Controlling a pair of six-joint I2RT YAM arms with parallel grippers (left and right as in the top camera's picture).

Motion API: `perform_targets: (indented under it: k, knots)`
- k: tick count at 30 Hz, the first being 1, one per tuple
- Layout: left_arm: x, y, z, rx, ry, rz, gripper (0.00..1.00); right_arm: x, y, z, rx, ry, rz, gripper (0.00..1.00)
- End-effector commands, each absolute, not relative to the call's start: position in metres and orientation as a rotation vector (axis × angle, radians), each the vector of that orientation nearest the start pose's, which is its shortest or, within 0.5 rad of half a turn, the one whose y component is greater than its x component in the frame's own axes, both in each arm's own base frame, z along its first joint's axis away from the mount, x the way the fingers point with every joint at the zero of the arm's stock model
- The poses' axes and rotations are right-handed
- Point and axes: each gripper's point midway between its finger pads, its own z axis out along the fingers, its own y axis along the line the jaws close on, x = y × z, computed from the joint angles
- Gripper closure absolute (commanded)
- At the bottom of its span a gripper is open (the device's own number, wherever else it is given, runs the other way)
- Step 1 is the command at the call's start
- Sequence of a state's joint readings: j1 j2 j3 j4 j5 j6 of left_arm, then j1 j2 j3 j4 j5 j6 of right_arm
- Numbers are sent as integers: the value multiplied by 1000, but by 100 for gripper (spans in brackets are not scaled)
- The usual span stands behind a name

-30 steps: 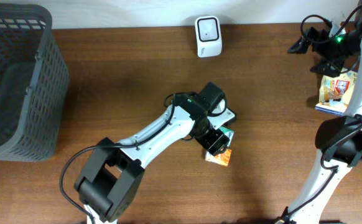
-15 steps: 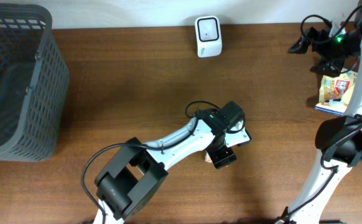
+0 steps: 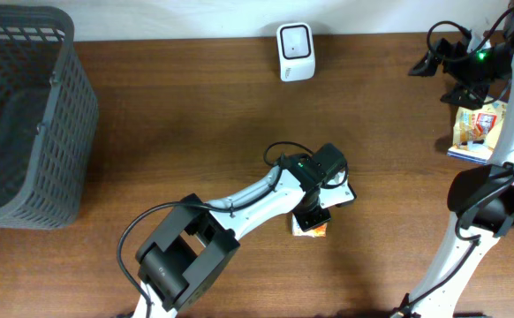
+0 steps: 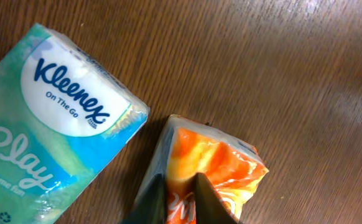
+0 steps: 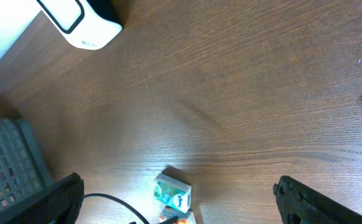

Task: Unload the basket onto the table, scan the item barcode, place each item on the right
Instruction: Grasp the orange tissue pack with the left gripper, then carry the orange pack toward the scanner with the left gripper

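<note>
The left gripper [image 4: 180, 180] clamps the orange packet [image 4: 227, 162], corner toward Kleenex pack [image 4: 56, 137]; right gripper [image 5: 178, 183] wide apart.

- Overhead: bright, even light; soft faint shadows on the counter [image 3: 177, 115]
- Left wrist: close, sharp; pale sheen on wood upper right
- Right wrist: top-left corner blown white; fingers [image 5: 321, 200] dark, blurred

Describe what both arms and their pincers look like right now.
The left arm has white links, black joint housings, a black cable looping alongside it and a green light near the wrist. The right arm matches. The left pincer and right pincer have dark fingers.
</note>
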State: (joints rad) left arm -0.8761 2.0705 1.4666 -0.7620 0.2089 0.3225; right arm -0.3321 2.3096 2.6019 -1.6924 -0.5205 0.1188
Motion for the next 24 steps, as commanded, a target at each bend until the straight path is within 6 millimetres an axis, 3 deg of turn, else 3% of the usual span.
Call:
perform_targets:
  k: [1, 8, 12, 17, 18, 20, 24]
  knots:
    - [250, -356, 16, 1713, 2443, -383, 100, 456, -66, 224, 534, 2764, 700, 2]
    - [256, -357, 29, 1576, 2547, -392, 100, 456, -66, 224, 534, 2764, 701, 2]
    - [278, -356, 63, 1415, 2628, -415, 100, 456, -66, 224, 534, 2765, 701, 2]
    - [321, -343, 114, 1128, 2704, -445, 100, 456, -66, 224, 534, 2764, 701, 2]
    - [340, -332, 123, 974, 2740, -459, 100, 456, -66, 224, 534, 2765, 700, 2]
    - [359, -317, 124, 819, 2775, -467, 100, 456, -66, 224, 534, 2765, 701, 2]
    - [406, -269, 112, 399, 2866, -483, 100, 456, -66, 224, 534, 2764, 700, 2]
